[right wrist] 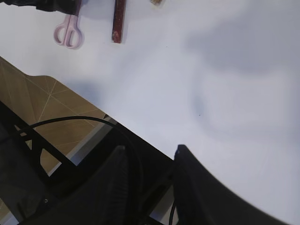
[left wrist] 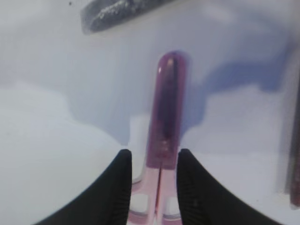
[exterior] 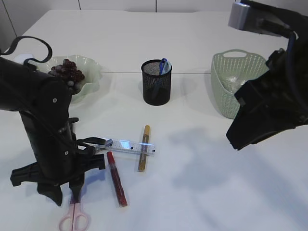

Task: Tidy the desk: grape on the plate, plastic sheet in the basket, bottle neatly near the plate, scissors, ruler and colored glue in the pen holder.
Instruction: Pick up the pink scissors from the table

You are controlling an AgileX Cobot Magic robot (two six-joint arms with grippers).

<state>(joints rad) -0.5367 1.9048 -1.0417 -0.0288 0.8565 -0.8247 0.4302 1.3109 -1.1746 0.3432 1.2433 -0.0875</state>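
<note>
Pink scissors (exterior: 73, 219) with a purple blade cover (left wrist: 166, 103) lie flat at the table's front left. My left gripper (exterior: 67, 192) (left wrist: 152, 152) points down over them, open, one finger on each side of the neck, with a gap on the left side. The clear ruler (exterior: 127, 146) lies beside a red glue stick (exterior: 116, 179) and across a yellow one (exterior: 143, 149). Grapes (exterior: 68, 71) sit on the green plate (exterior: 91, 67). My right gripper (right wrist: 150, 147) hangs open and empty above the table's front right. The bottle is partly hidden behind my left arm.
The black mesh pen holder (exterior: 156, 82) stands mid-table with a blue item in it. A green basket (exterior: 236, 82) at the back right holds something pale. The table's front edge and brown floor (right wrist: 51, 101) show below my right gripper.
</note>
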